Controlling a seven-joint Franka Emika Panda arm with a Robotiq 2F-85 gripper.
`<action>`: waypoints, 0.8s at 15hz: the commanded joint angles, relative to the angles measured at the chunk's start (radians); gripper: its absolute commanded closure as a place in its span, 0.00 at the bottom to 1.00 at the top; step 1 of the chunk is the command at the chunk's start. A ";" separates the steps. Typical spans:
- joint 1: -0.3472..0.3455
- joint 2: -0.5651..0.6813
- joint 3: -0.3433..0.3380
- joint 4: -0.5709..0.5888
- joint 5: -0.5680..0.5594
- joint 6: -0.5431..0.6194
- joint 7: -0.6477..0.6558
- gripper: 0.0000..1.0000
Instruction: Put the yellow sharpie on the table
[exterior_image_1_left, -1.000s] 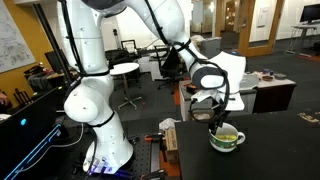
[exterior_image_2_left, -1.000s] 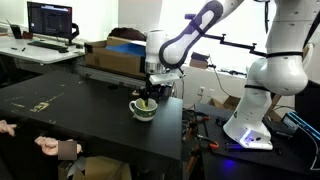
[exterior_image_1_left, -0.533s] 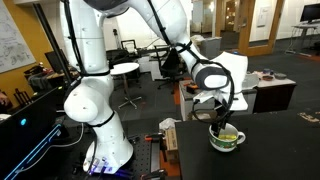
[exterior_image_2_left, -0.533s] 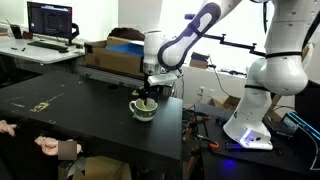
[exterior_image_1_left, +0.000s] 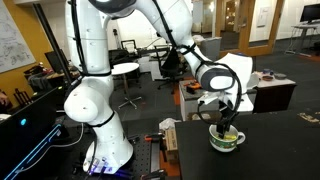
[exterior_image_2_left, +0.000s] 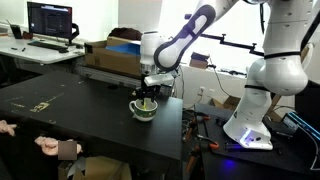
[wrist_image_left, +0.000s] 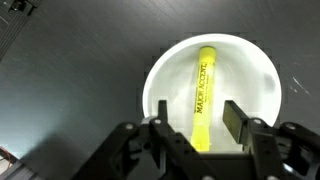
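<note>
The yellow sharpie (wrist_image_left: 203, 92) lies inside the white-and-green mug (wrist_image_left: 263, 90), seen from straight above in the wrist view. My gripper (wrist_image_left: 198, 122) is open, one finger on each side of the sharpie's lower end, not touching it. In both exterior views the gripper (exterior_image_1_left: 224, 118) (exterior_image_2_left: 146, 93) reaches down into the mug (exterior_image_1_left: 227, 140) (exterior_image_2_left: 143, 110), which stands on the dark table (exterior_image_2_left: 90, 125) near its edge. A bit of yellow shows in the mug's mouth (exterior_image_1_left: 229, 136).
A cardboard box with a blue top (exterior_image_2_left: 112, 53) sits behind the mug. A desk with a monitor (exterior_image_2_left: 50, 19) stands at the far side. Pinkish, hand-like shapes show below the table's near edge. The robot base (exterior_image_2_left: 262, 90) stands beside the table.
The gripper has shifted slightly sideways at the mug and come a little lower. The mug and sharpie have not moved.
</note>
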 joint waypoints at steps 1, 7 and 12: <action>0.012 0.023 -0.011 0.042 -0.011 -0.025 0.014 0.42; 0.010 0.062 -0.019 0.096 -0.007 -0.038 0.007 0.40; 0.005 0.100 -0.021 0.147 0.008 -0.104 -0.001 0.41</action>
